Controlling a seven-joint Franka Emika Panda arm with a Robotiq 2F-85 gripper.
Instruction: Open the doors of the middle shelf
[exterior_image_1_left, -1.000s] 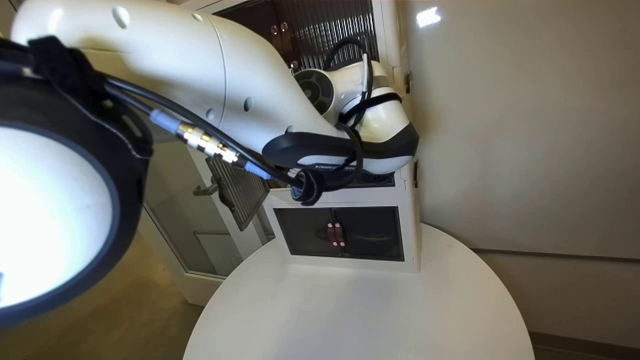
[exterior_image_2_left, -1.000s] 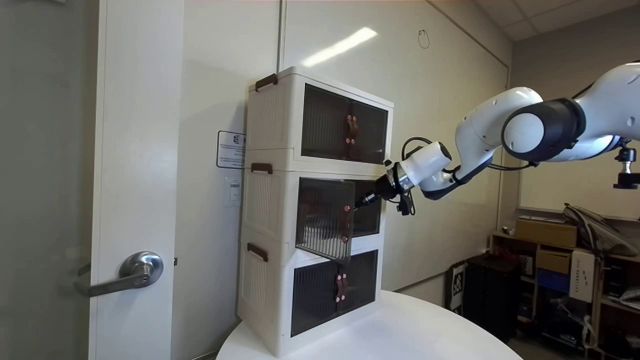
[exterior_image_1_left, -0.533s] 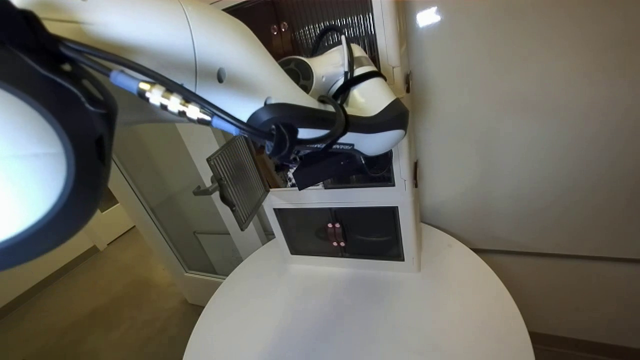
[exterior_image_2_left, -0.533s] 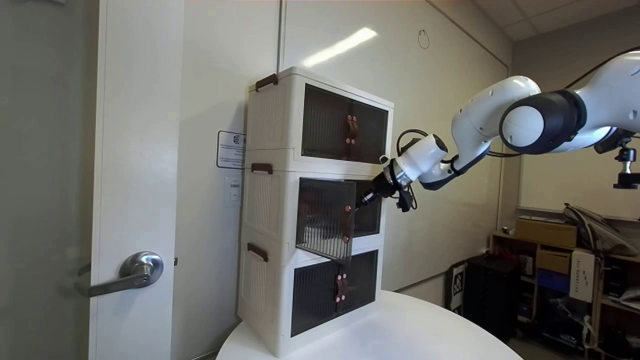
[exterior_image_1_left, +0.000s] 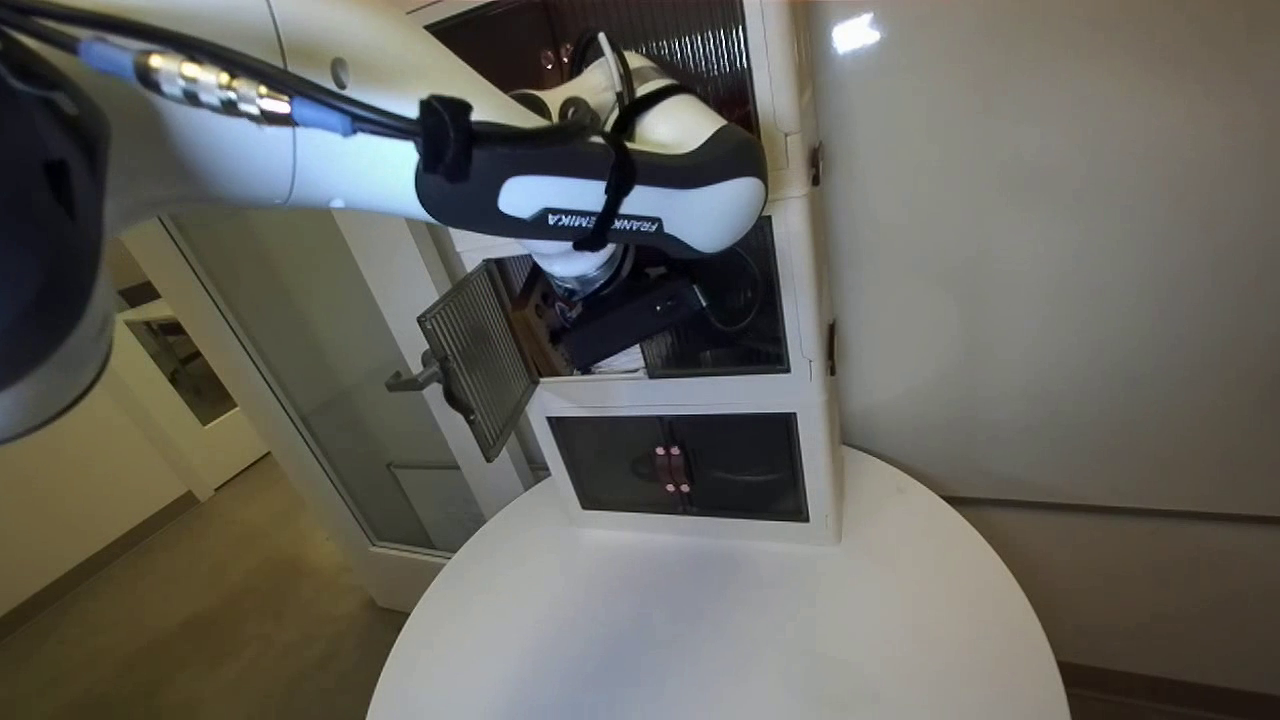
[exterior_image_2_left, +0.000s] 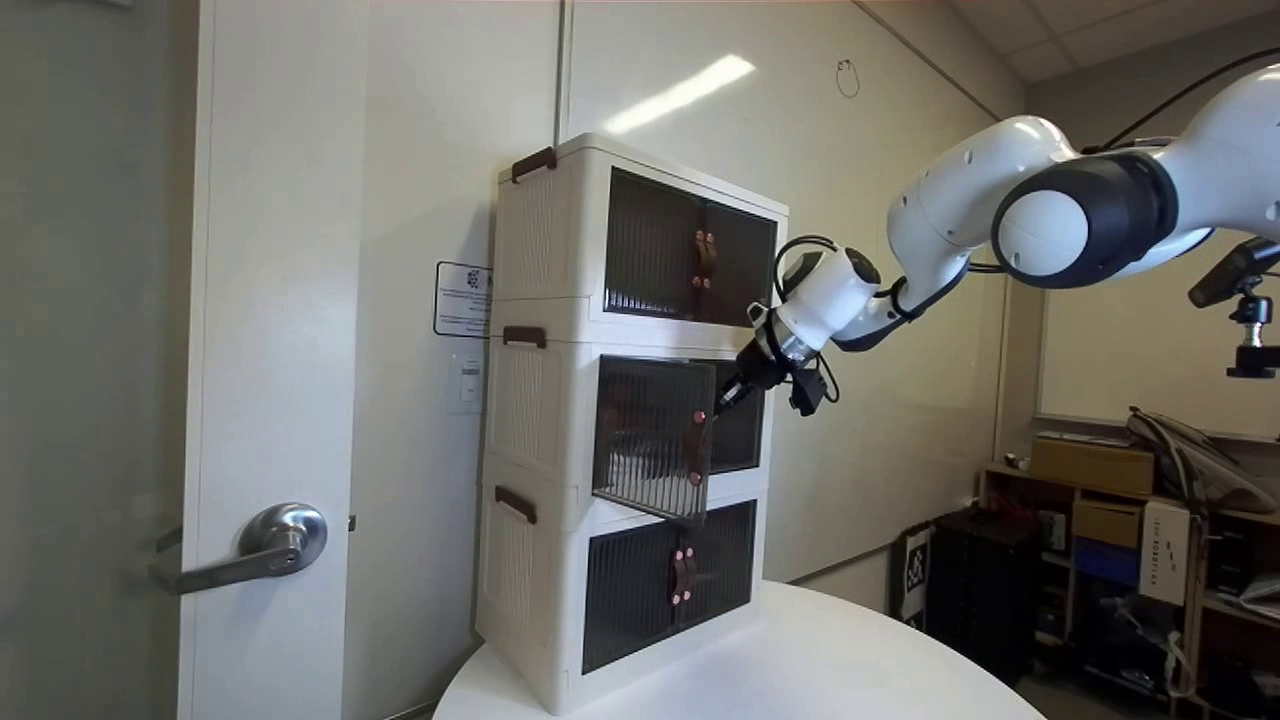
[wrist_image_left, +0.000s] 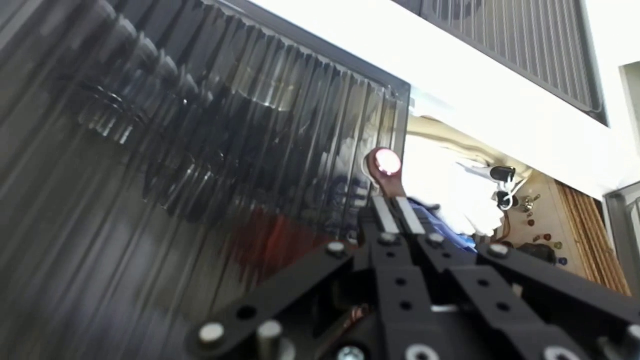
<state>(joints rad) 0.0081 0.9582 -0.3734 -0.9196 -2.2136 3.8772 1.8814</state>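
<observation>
The middle shelf (exterior_image_2_left: 525, 420) is the central compartment of a white three-tier cabinet. One of its doors (exterior_image_1_left: 475, 360), dark ribbed glass, stands swung outward. The second door (wrist_image_left: 225, 165) fills the left of the wrist view and looks shut or nearly so. At that door's free edge is a brown strap handle (wrist_image_left: 394, 186) with a shiny stud. My gripper (wrist_image_left: 396, 200) is shut on this strap, its narrow fingertips hiding part of it. In an exterior view the gripper (exterior_image_2_left: 720, 405) reaches past the edge of the swung-out door.
Inside the shelf are white material (wrist_image_left: 440, 185), something blue (wrist_image_left: 440, 225) and brown wooden strips (wrist_image_left: 595, 235). The upper tier's doors (exterior_image_2_left: 655, 240) and the lower tier's doors (exterior_image_2_left: 625, 590) are shut. The cabinet stands on a round white table (exterior_image_1_left: 700, 620), beside a whiteboard wall (exterior_image_2_left: 870, 180).
My forearm and wrist have shifted and tilted steeper, while the fingertips stay near the handle. The swung-out door has drifted very slightly. The gripper stays shut.
</observation>
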